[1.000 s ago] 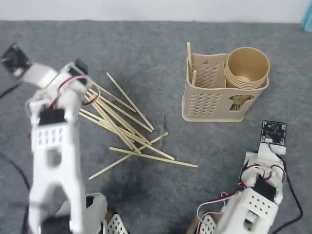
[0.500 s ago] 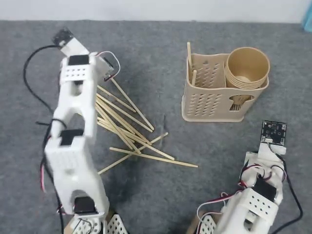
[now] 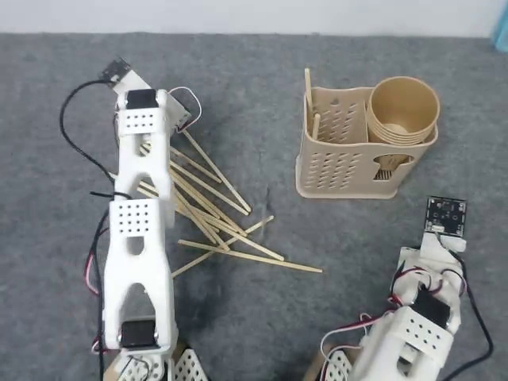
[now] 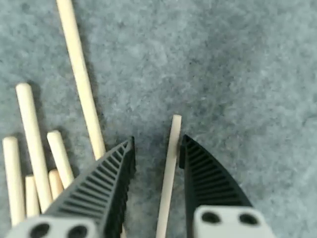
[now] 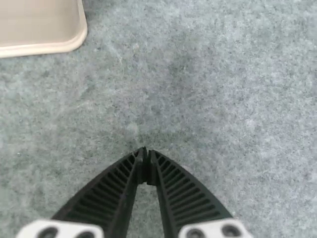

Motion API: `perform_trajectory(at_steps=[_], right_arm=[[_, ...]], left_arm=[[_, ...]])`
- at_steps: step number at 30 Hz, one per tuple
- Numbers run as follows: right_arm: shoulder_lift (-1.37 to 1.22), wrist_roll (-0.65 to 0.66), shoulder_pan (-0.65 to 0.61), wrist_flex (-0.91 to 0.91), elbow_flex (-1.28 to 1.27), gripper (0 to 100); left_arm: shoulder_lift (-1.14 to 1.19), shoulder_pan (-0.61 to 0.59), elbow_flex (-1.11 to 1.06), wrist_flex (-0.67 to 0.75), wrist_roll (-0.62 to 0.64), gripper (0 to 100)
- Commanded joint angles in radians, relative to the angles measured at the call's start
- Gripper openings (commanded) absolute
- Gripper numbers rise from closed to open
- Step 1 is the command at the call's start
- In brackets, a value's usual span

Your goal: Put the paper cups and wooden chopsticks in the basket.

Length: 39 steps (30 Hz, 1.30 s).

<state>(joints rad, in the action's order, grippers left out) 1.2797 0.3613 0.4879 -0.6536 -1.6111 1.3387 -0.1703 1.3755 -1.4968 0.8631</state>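
Swung in from the table's left edge, the left arm (image 3: 141,198) now stretches over the loose chopsticks (image 3: 222,226) on the grey mat (image 3: 262,71).
The left gripper (image 4: 157,140) sits low, its jaws partly open around one stick (image 4: 168,168) but not yet pinching it. The step in hand looks like picking a stick; next it should close on that one alone, lift it and carry it to the basket (image 3: 341,171), where the stacked cups (image 3: 403,107) and two upright sticks (image 3: 309,95) already stand. Neighbouring sticks (image 4: 29,129) lie close and could drag along. The right gripper (image 5: 145,152) rests pressed together, empty, near the basket.
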Motion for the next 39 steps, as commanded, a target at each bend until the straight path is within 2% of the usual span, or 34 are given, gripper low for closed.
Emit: perform_trajectory(at_steps=[1, 4, 7, 10, 15, 26, 31, 39], right_arm=[[0.022, 0.014, 0.012, 0.016, 0.008, 0.9], [0.022, 0.014, 0.012, 0.016, 0.008, 0.9], [0.022, 0.014, 0.012, 0.016, 0.008, 0.9], [0.022, 0.014, 0.012, 0.016, 0.008, 0.9], [0.022, 0.014, 0.012, 0.016, 0.008, 0.9], [0.022, 0.014, 0.013, 0.016, 0.008, 0.9], [0.022, 0.014, 0.013, 0.016, 0.008, 0.9], [0.022, 0.014, 0.008, 0.016, 0.008, 0.9]], left_arm=[[0.080, 0.026, 0.217, -0.077, 0.015, 14], [0.149, 0.041, 0.311, -0.121, 0.017, 12], [0.144, 0.043, 0.302, -0.124, 0.017, 1], [0.112, 0.037, 0.303, -0.141, 0.017, 1], [-0.002, 0.034, 0.303, -0.258, 0.017, 1], [-0.296, 0.028, 0.286, -0.267, -0.023, 1], [-0.443, 0.035, 0.122, -0.267, -0.097, 1], [-0.801, 0.057, -0.400, -0.261, -0.180, 1]])
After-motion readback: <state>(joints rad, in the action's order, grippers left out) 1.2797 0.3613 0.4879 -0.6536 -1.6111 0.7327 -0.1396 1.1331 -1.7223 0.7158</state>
